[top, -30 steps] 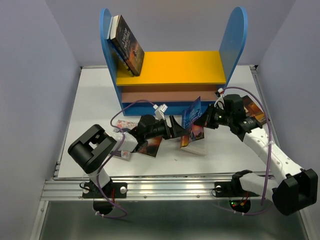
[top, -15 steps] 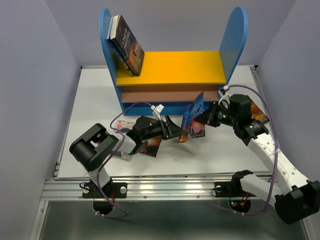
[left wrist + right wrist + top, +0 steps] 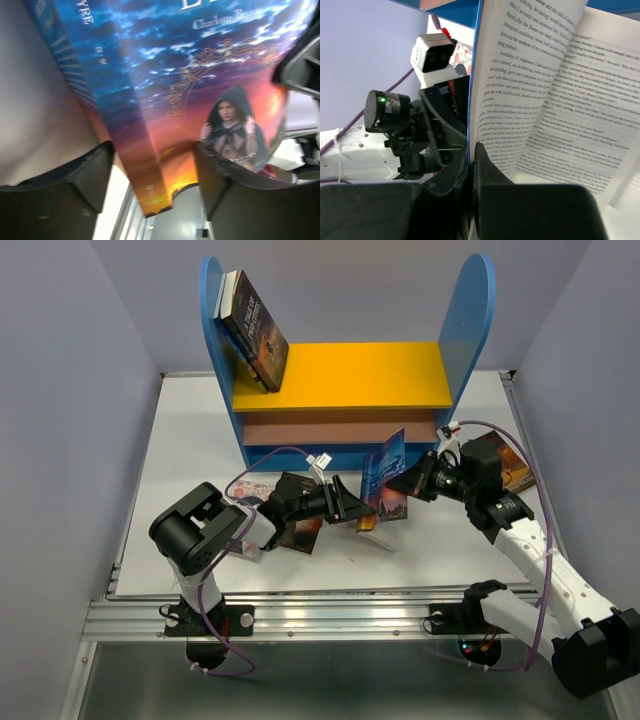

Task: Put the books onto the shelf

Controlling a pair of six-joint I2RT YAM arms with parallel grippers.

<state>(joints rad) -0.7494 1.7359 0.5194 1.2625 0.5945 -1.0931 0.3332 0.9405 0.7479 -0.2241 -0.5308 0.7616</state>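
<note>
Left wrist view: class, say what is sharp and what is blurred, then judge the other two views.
Left wrist: the blue-orange book fills the frame, its lettering soft, the left tool's fingers dark and blurred. Right wrist: the pages legible near the cover, smeared farther out. Top external: even light, sharp, glare on the metal rail.

The Jane Eyre paperback (image 3: 210, 90) between the left fingers (image 3: 75, 175) has a smooth, glossy card cover, with a sheen across its blue-and-orange print. Those fingers are matt black plastic, faintly grainy along their edges. The right fingers (image 3: 487, 170) are the same matt black plastic. Just above them the paperback's pages are thin, matt, off-white printed paper. Beyond both pairs of fingers the shelf (image 3: 345, 375) looks like smooth painted board with a low satin finish. The worktop (image 3: 190, 440) under the fingers is smooth matt white. On the base side of the fingers, its rail (image 3: 330, 615) is ribbed, shiny bare metal.
</note>
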